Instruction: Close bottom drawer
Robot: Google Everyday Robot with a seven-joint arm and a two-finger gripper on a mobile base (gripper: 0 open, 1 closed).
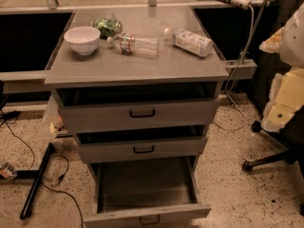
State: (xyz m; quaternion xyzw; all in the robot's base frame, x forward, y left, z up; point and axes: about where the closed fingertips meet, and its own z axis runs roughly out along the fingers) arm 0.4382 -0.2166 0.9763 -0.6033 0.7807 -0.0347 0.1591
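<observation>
The grey cabinet (137, 65) stands in the middle of the camera view with all three drawers open to some degree. The bottom drawer (147, 214) is pulled far out toward me, and its grey tray (145, 184) is bare. Its narrow front carries a small black handle (149, 219) at the lower edge of the view. The middle drawer (142, 149) and the top drawer (140, 113) each stand out a little. My right gripper is in view at the right edge.
On the cabinet top lie a white bowl (82, 39), a green packet (107, 26), a clear bottle (133, 44) and a white-labelled bottle (189, 42). An office chair stands at the right. Cables and a black bar (35, 182) lie on the floor at the left.
</observation>
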